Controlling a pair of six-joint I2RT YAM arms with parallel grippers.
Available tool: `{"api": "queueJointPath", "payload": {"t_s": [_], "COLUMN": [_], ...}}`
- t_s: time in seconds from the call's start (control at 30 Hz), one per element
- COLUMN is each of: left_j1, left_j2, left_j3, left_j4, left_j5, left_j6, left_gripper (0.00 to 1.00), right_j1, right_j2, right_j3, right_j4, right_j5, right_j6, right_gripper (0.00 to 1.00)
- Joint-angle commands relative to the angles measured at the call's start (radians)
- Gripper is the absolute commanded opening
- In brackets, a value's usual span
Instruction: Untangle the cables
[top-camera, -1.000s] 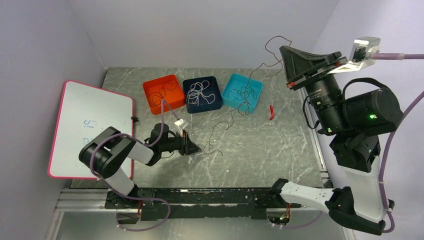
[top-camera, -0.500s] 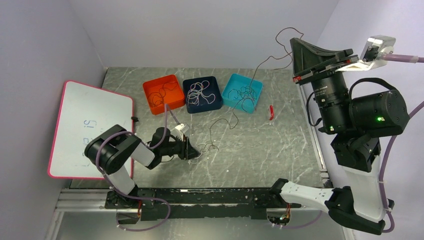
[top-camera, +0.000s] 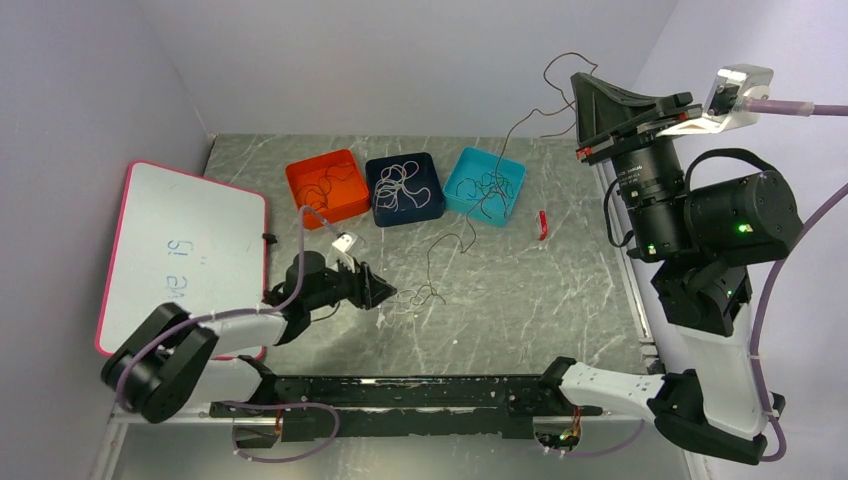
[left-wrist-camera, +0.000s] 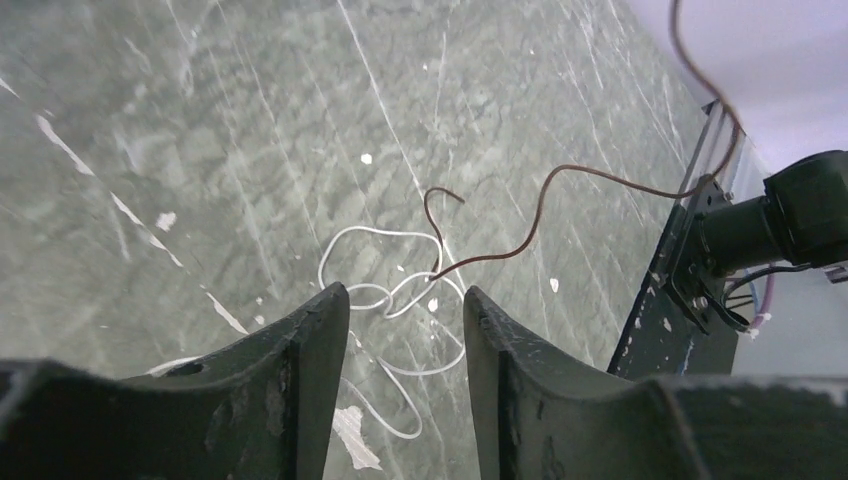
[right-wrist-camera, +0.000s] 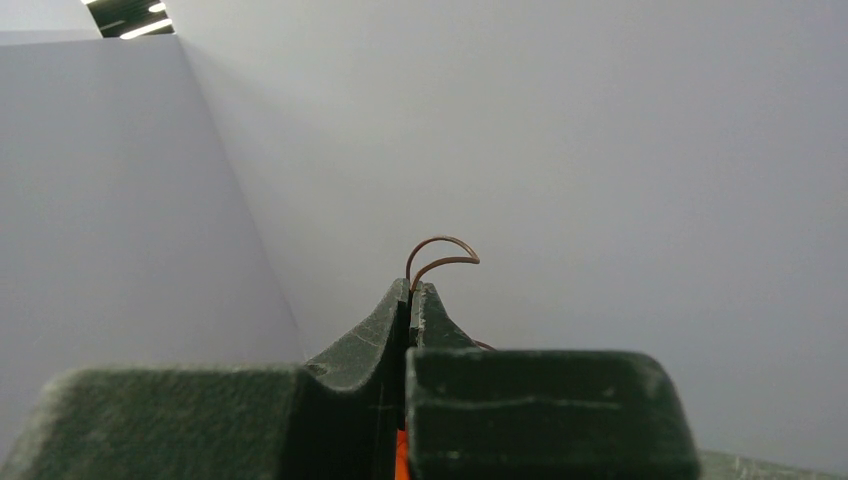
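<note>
While the right gripper (right-wrist-camera: 411, 292), raised above the bench's (top-camera: 540, 300) far right corner, clamps the brownish-red cable (left-wrist-camera: 610, 179), the left gripper (left-wrist-camera: 405, 300) sits parted and empty toward the front left, just short of the white cable's (left-wrist-camera: 380, 229) loops.
</note>
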Motion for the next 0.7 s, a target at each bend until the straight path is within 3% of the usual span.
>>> {"api": "queueJointPath", "payload": {"t_s": [0.0, 0.17, 0.23, 0.27, 0.67], "left_j1": [-0.006, -0.018, -0.045, -0.059, -0.148], "left_j2": [-0.117, -0.094, -0.052, -0.036, 0.123], "left_j3": [0.036, 0.12, 0.16, 0.172, 0.22], "left_j4": [-0.154, -0.199, -0.212, -0.212, -0.086], "left_j5": [-0.083, -0.036, -0.029, -0.032, -0.04], "left_j6": [0.059, 0.157, 0.184, 0.194, 0.194], "left_gripper": [0.53, 0.62, 0.77, 0.79, 0.8], "right_j1": [-0.003, -0.004, -0.004, -0.004, -0.003], "right_j2": [0.003, 0.01, 0.011, 0.013, 0.032], "right_j3": [0.003, -0.003, 0.0, 0.003, 0.027], "right_j4": [-0.011, -0.017, -0.018, -0.022, -0.036], "right_j5": [-0.002, -0.012, -0.015, -0.016, -0.031], "right_j6": [0.003, 0.014, 0.019, 0.02, 0.039], "right_gripper": [0.0, 0.0, 0.0, 0.0, 0.0]}}
